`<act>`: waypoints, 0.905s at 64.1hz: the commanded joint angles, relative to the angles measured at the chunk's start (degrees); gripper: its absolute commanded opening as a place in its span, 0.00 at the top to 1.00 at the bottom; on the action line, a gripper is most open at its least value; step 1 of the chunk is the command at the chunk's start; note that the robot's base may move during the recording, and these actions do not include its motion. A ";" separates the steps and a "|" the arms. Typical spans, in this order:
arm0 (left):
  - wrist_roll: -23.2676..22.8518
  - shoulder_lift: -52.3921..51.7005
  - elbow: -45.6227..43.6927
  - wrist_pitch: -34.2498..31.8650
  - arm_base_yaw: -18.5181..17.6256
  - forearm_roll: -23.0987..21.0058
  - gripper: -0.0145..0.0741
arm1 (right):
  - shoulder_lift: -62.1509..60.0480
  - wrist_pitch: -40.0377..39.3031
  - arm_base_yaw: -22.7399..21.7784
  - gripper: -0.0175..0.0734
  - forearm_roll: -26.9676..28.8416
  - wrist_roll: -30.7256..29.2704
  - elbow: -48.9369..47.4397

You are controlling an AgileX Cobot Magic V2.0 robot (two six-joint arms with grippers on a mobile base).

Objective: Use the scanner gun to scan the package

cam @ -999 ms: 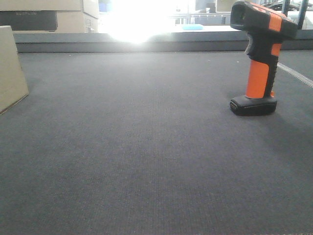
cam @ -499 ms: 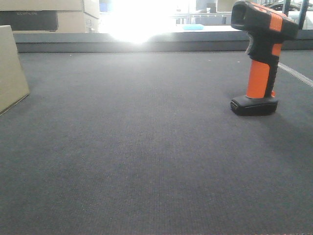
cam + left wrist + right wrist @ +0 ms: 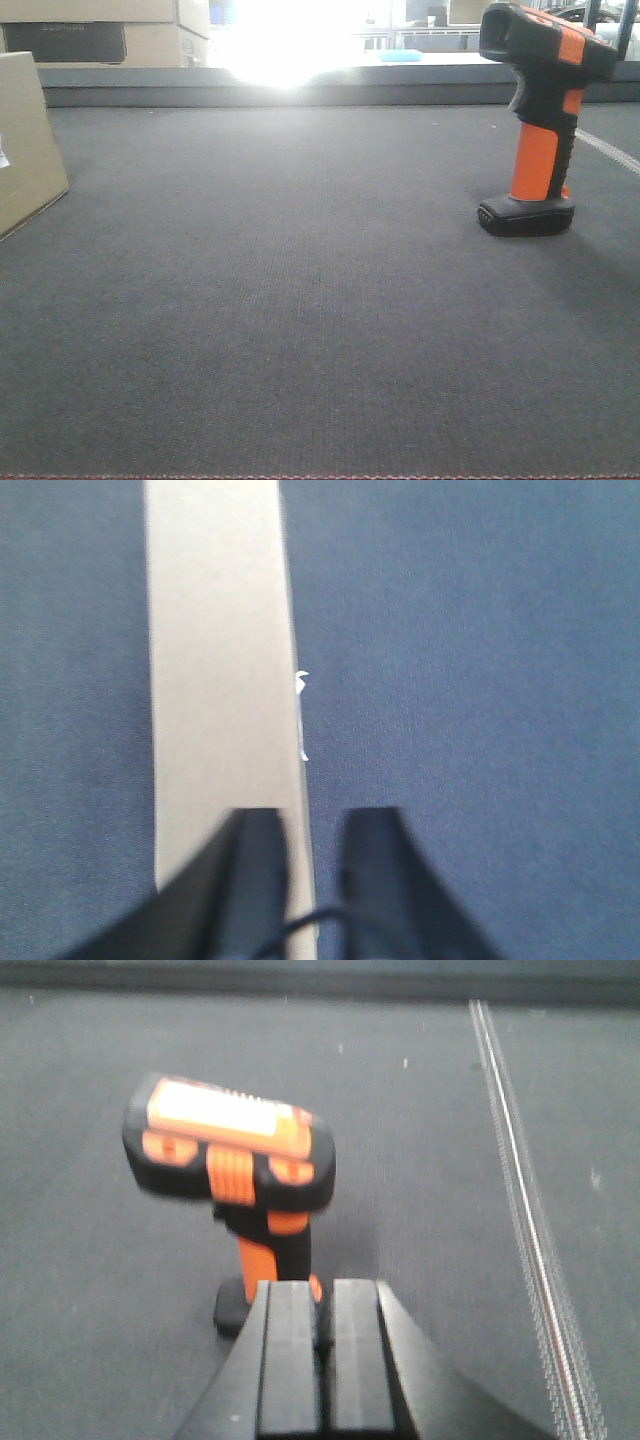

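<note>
One tan cardboard package (image 3: pixel 28 140) sits at the far left edge of a dark grey woven mat (image 3: pixel 300 300) in the front view, cut off by the frame, w/ a sliver of white label at its left margin; print too small to read. One pistol-shaped scanner gun (image 3: pixel 540 120), orange handle, black head w/ orange top stripe, stands upright on its flat black base at right, well apart from the box, head pointing left toward it.

Background: two stacked cartons (image 3: pixel 110 35), the lower w/ a dark panel; any lettering there is illegible. One light-blue flat object (image 3: pixel 396 55) lies on a far ledge beside strong window glare. One pale stripe (image 3: pixel 608 150) runs across the mat just right of the scanner.

Left wrist view: the left gripper (image 3: pixel 310 880), two black fingers (image 3: pixel 255 880) a small gap apart, hangs above the package's (image 3: pixel 220 680) narrow top face, straddling its right edge; nothing is held between them. A white label edge (image 3: pixel 301 715) peeks from the side face, text unreadable.

Right wrist view: the right gripper (image 3: pixel 325 1360) shows two black pads (image 3: pixel 290 1360) pressed together, nothing between, just in front of the scanner gun (image 3: pixel 235 1170), whose orange top panel and ribbed orange band face the camera. No brand name can be made out. The pale stripe (image 3: pixel 525 1210) runs up the right side.
</note>
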 commanded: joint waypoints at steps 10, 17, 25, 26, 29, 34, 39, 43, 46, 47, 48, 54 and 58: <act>-0.47 -13.75 16.55 -15.67 -0.01 -0.46 0.96 | -5.95 -4.59 -0.41 0.97 -0.60 -0.55 6.91; 0.01 -21.56 26.45 -24.27 -0.01 -0.01 0.96 | -9.85 -5.35 -0.41 0.97 -0.60 -0.55 9.91; 0.03 -31.63 38.72 -35.07 -0.01 0.70 0.96 | -15.62 -4.83 -0.41 0.97 -0.60 -0.55 12.91; 0.03 -32.69 39.95 -36.24 -0.01 0.70 0.96 | -16.24 -4.53 -0.41 0.97 -0.60 -0.55 13.02; 0.03 -35.82 43.51 -39.85 -0.01 0.70 0.96 | -18.41 -3.61 -0.41 0.97 -0.60 -0.55 13.58; 0.03 -41.77 49.78 -44.76 -0.01 0.70 0.96 | -21.84 -1.19 -0.41 0.97 -0.60 -0.55 13.84; 0.03 -47.63 54.07 -47.06 -0.01 0.70 0.96 | -25.52 0.67 -0.41 0.97 -0.60 -0.55 13.84; 0.03 -51.30 56.02 -47.06 -0.70 0.70 0.96 | -28.12 1.96 -0.41 0.97 -0.60 -0.55 13.84; 0.03 -53.62 57.07 -46.92 -2.06 0.70 0.96 | -29.93 2.66 -0.41 0.97 -0.60 -0.55 13.84; 0.03 -54.22 57.21 -46.80 -2.48 0.70 0.96 | -30.65 2.72 -0.41 0.97 -0.60 -0.55 13.84; 0.03 -55.08 57.55 -46.39 -3.13 0.70 0.96 | -31.11 2.96 -0.41 0.97 -0.60 -0.55 13.84; 0.03 -58.60 58.40 -45.56 -5.46 0.92 0.96 | -33.79 3.11 -0.41 0.97 -0.60 -0.55 13.84; 0.03 -60.19 58.65 -45.56 -6.21 0.92 0.96 | -34.56 3.11 -0.41 0.97 -0.60 -0.55 13.84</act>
